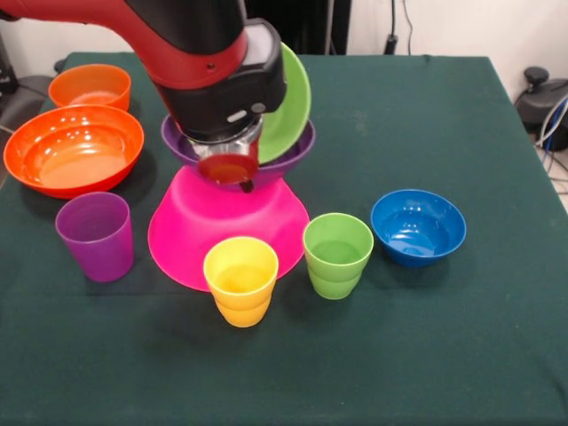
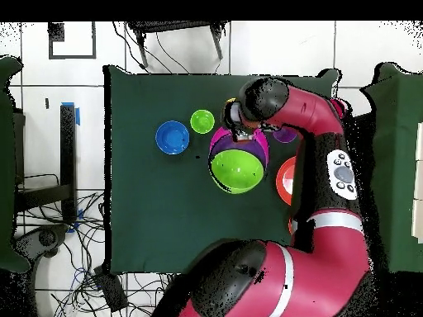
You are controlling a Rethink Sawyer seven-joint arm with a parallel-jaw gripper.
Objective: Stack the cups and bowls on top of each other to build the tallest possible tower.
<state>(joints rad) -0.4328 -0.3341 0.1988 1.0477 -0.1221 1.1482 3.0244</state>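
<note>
Lime bowl (image 1: 228,169) grasped in pincer (image 1: 229,174) at frame centre over purple bowl's (image 1: 297,151) near rim on inverted pink bowl (image 1: 191,226); held bowl (image 1: 288,102) tilted inside; worktop (image 1: 444,337) lower right open.

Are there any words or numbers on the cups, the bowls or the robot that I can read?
No, there are none to read. The cups, such as the yellow cup, and the bowls, such as the blue bowl, are plain. The robot arm shows only small buttons, no letters.
</note>
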